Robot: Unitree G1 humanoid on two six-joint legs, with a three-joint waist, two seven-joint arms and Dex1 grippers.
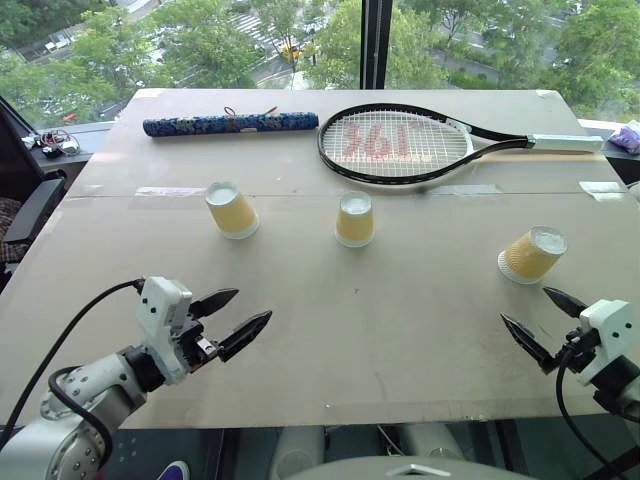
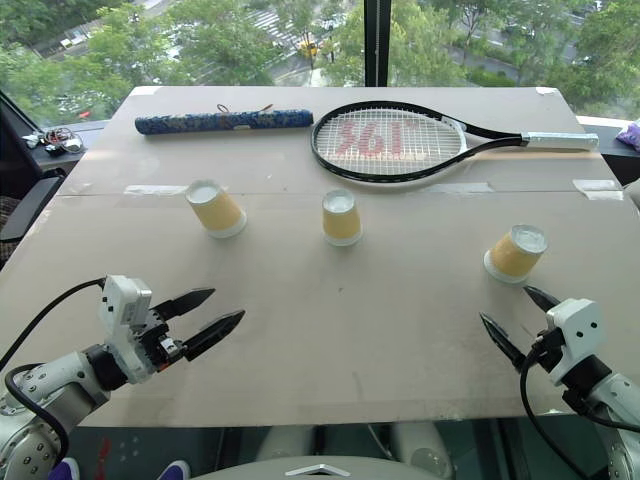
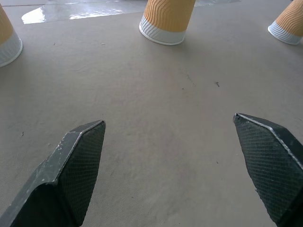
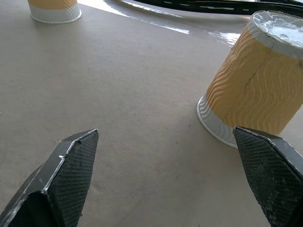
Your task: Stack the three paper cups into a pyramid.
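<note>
Three yellow-tan paper cups stand upside down and apart in a row across the table: a left cup (image 1: 232, 209), a middle cup (image 1: 355, 219) and a right cup (image 1: 532, 254). My left gripper (image 1: 235, 318) hovers open near the front left, well short of the left cup, with nothing between its fingers. My right gripper (image 1: 545, 321) is open at the front right, just in front of the right cup (image 4: 255, 82). The left wrist view shows the middle cup (image 3: 168, 19) ahead of the fingers (image 3: 78, 170).
A black tennis racket (image 1: 400, 145) and a blue patterned roll (image 1: 230, 123) lie at the far side of the tan table (image 1: 380, 340). Clear tape strips cross the table's seam. A window lies beyond the far edge; a dark chair (image 1: 30, 205) stands at left.
</note>
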